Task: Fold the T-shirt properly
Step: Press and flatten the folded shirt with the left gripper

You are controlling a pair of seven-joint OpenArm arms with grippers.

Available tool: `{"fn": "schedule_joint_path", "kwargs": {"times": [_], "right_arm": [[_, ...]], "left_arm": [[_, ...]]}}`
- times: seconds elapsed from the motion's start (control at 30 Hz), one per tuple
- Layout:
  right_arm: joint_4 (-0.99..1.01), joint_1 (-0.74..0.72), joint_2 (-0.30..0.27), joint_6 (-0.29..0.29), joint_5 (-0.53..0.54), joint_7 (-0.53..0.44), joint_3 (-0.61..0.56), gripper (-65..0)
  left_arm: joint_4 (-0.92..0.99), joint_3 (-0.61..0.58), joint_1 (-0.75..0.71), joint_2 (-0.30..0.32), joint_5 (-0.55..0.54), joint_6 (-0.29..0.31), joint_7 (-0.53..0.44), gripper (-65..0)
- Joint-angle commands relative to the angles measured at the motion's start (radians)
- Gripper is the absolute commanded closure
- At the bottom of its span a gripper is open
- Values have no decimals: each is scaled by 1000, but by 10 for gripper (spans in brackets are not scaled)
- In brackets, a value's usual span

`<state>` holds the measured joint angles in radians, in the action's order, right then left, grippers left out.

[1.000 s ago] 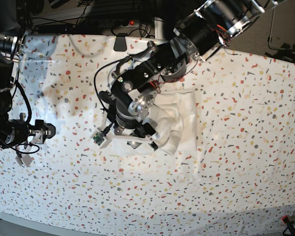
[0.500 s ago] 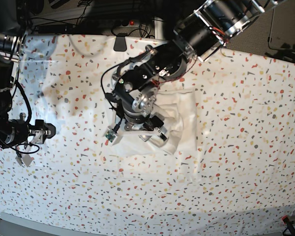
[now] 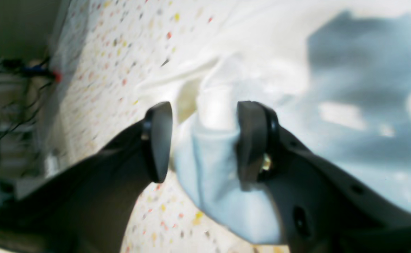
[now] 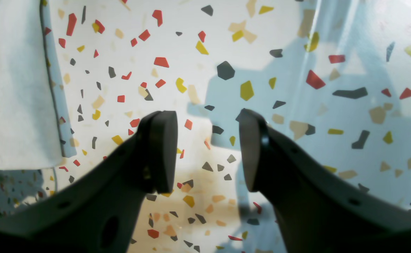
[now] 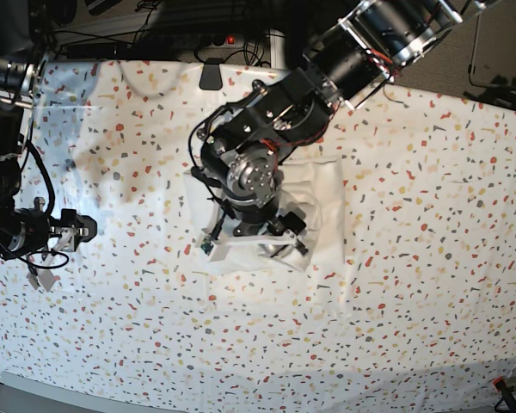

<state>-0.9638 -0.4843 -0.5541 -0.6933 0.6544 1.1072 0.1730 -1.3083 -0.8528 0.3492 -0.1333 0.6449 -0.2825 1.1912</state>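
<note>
The T-shirt [image 5: 324, 191] lies as a bunched white bundle in the middle of the speckled table cover [image 5: 430, 258], with no print showing. My left arm reaches down over it, and the left gripper [image 5: 271, 245] sits over the bundle's middle, toward its near side. In the left wrist view the left gripper [image 3: 203, 140] is open, and a soft white fold of the T-shirt [image 3: 212, 165] lies between the fingers without being pinched. The right gripper [image 4: 209, 151] is open over bare cover, with nothing between its fingers. The right arm [image 5: 26, 231] stays at the far left.
A plain pale cloth panel with a grey edge [image 4: 15, 88] lies left of the right gripper. Cables and a dark clip [image 5: 210, 76] sit along the table's far edge. The left arm's bulky black links [image 5: 267, 129] hang over the T-shirt's far left part.
The left arm's wrist has swung rightward and turned, moving further over the T-shirt. The right arm has not moved.
</note>
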Motion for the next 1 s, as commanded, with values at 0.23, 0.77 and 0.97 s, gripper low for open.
{"fn": "schedule_joint_path", "kwargs": {"times": [0.23,0.77,0.97], "right_arm": [[-16,-31,-19,-5,12,-11,4,-286],[-16,-31,-19,-5,38,-8,4,-286],[-16,-31,-19,-5,38,-8,4,-286]], "left_arm": [[-18,1,16,-16,217,-125,205,-284],[-18,1,-27,-16,425,-332,205,-284],[-17,1,-89,-8,180,-327,205,-283]]}}
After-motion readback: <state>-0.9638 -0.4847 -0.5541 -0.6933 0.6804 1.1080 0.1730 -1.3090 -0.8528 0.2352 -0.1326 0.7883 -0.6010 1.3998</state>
